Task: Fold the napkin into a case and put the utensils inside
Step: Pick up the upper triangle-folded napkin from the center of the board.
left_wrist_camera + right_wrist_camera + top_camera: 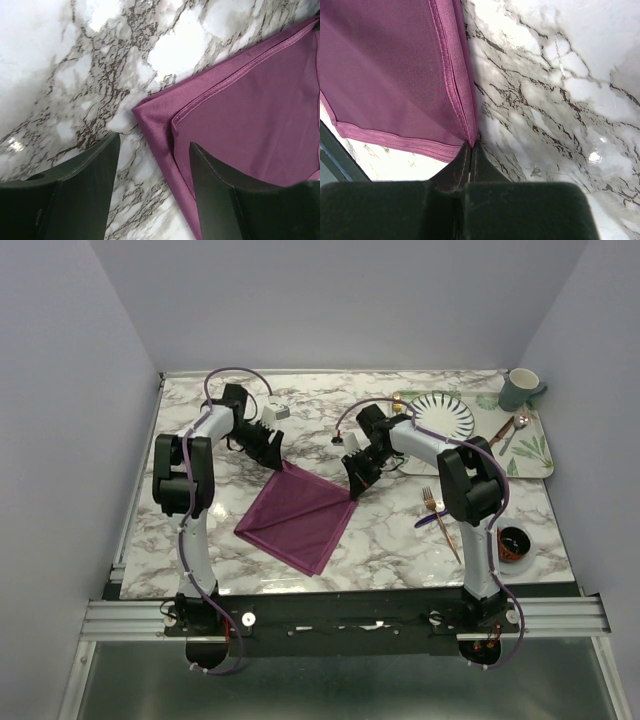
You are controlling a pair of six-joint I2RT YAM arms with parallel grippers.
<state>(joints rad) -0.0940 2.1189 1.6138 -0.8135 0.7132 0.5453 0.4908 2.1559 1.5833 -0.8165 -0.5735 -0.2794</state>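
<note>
Slick, floppy napkin point(300, 515) is best gripped by hemmed corners: one's pinched in right jaws, left jaws parted, empty.

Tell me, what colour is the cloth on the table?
The napkin is a shiny plum purple; the left wrist view shows it best.
</note>
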